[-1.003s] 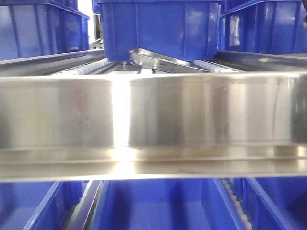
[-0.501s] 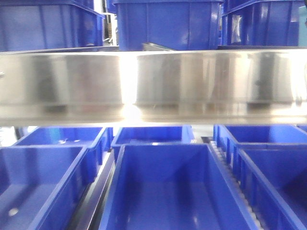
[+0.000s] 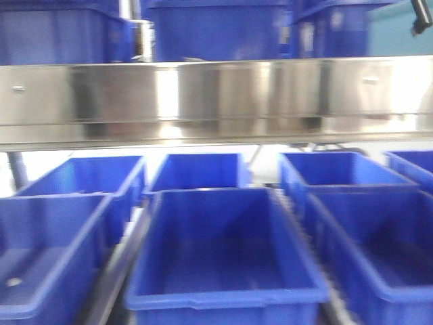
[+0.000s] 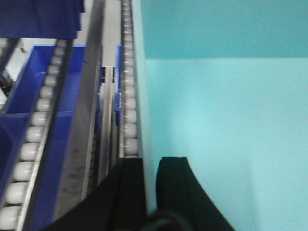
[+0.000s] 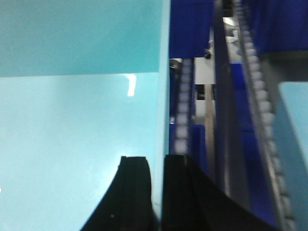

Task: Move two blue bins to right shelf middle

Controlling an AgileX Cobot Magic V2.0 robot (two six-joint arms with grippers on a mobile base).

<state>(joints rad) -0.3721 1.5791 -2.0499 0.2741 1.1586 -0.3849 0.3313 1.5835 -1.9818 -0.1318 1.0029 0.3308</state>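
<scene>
The brushed steel shelf rail [image 3: 216, 101] has climbed toward the top of the front view, uncovering dark royal-blue plastic bins [image 3: 223, 250] below, so the robot seems to be repositioning. The left gripper [image 4: 150, 162] and right gripper [image 5: 158, 160] each pinch a wall of the pale cyan-blue rectangular plastic bin [image 4: 226, 125], their fingers almost closed. The bin fills the right of the left wrist view and the left of the right one, and is likely carried, not yet shelved.

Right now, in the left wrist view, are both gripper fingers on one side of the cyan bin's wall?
No: the left gripper straddles the wall of the pale cyan bin, a finger each side.

A brushed stainless-steel shelf beam [image 3: 216, 95] crosses the upper half of the front view. Dark royal-blue rectangular plastic bins [image 3: 216, 30] stand on the level above it. Open-topped royal-blue bins [image 3: 223, 296] sit in rows on the level below, across the lower frame.
</scene>
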